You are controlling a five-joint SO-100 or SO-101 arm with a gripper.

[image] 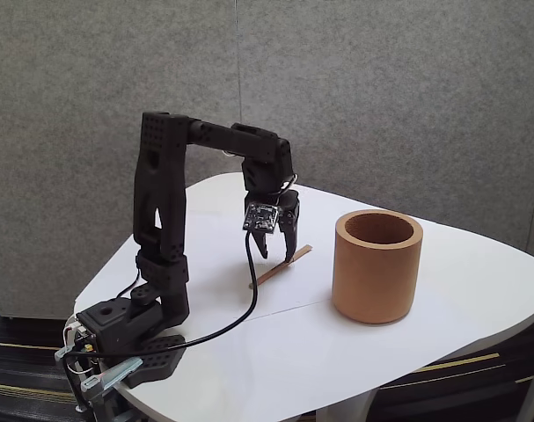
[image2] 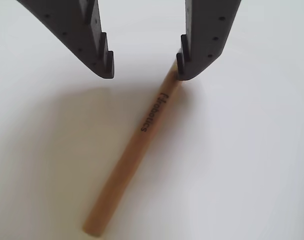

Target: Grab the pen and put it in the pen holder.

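Here, at the lower left of the fixed view, we see the arm's base (image: pixel 126 347) clamped at the near edge of the white table (image: pixel 478 272). A black cable (image: pixel 240 321) runs from the base across the tabletop and climbs to a small circuit board (image: pixel 259 216) mounted on the wrist.

Above the base, the black arm (image: pixel 161 193) rises upright, then bends to the right at the upper left of the frame and drops toward the table centre. The gripper (image: pixel 278 254) points downward, its tips close to the tabletop.

In the wrist view, we see the gripper (image2: pixel 144 72) enter from the top edge with its jaws partly open and nothing clamped between them. The right fingertip (image2: pixel 192 67) sits over the upper end of the pen; we cannot tell whether it touches the wood. The left finger (image2: pixel 99 55) stands well clear of it.

The pen (image2: pixel 134 152) lies flat on the table, running diagonally from the lower left of the wrist frame up to the right fingertip. Dark lettering is printed along its upper half. In the fixed view the pen (image: pixel 280 268) lies at frame centre, directly beneath the gripper.

To the right of centre in the fixed view, the pen holder (image: pixel 376 268) stands upright on the table, near the pen but apart from it, its mouth open upward.

Farthest back, a grey textured wall (image: pixel 381 88) spans the upper frame.
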